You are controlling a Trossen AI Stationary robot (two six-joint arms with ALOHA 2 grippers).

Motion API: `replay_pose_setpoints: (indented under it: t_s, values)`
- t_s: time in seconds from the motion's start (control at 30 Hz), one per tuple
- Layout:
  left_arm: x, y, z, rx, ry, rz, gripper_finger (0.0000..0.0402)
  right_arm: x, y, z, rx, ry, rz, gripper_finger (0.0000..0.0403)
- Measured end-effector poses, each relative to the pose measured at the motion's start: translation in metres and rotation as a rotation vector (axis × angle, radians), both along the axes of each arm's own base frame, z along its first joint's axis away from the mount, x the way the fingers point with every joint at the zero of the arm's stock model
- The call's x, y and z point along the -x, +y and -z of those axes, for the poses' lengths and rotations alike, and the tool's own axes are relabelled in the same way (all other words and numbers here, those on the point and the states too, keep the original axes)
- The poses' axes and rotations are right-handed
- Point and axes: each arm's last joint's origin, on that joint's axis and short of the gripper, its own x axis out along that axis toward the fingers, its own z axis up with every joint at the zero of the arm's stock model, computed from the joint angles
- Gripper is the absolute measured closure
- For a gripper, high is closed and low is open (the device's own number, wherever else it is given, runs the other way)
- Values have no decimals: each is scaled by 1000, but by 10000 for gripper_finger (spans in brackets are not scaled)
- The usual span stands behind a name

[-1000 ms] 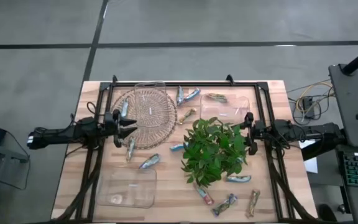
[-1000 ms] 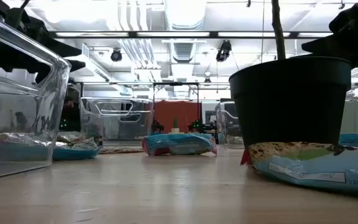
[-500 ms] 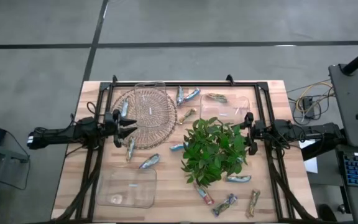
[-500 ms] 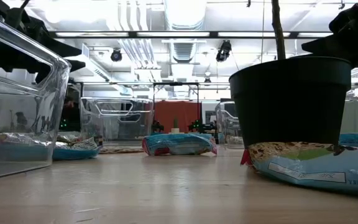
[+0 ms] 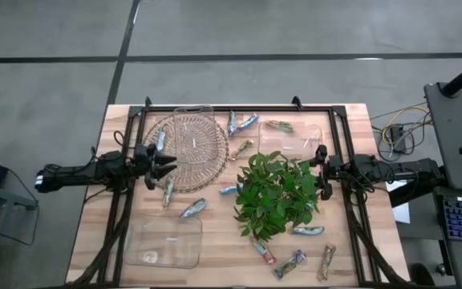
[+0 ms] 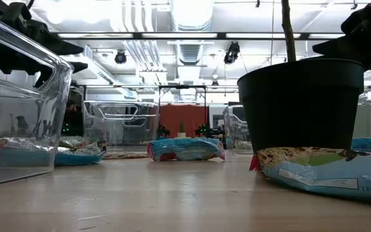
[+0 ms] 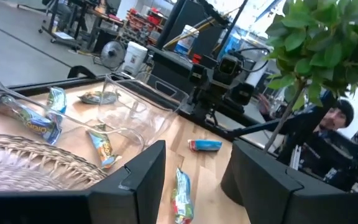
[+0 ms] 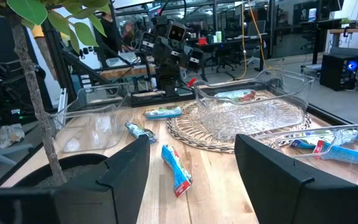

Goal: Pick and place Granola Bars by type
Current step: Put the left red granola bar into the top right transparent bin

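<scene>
Nothing shifted since a moment ago: no bar lifted, sorting barely begun by the look of it. Left gripper (image 5: 164, 163) spread and empty, at the wooden desk's (image 5: 223, 241) left edge, beside the round wicker tray (image 5: 189, 156). Right gripper (image 5: 319, 170) spread too, at the right edge by the green leafy potted plant (image 5: 275, 197). Counted: about twelve foil-wrapped granola bars (image 5: 192, 209), one on the tray, the rest scattered across the desk.

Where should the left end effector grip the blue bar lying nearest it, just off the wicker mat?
Probably at mid-length, across the narrow width. The blue bar lies flat on the table, its long axis running roughly toward and away from the left end effector, beside the wicker mat. Come straight down from above, open fingers straddling its long edges; the crimped ends offer less hold.
</scene>
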Motion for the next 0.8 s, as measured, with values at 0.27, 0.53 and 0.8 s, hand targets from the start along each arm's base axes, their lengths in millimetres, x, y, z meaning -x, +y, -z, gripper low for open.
replay_pose_setpoints:
  t_s: [0.27,0.53,0.8]
  values:
    - [3,1,-18,38,-79,-21,234,0,0,0,0,0,0,179]
    - [13,2,-43,15,-59,-84,215,0,0,0,0,0,0,179]
    - [25,2,-82,-36,-79,-102,134,0,0,0,0,0,0,179]
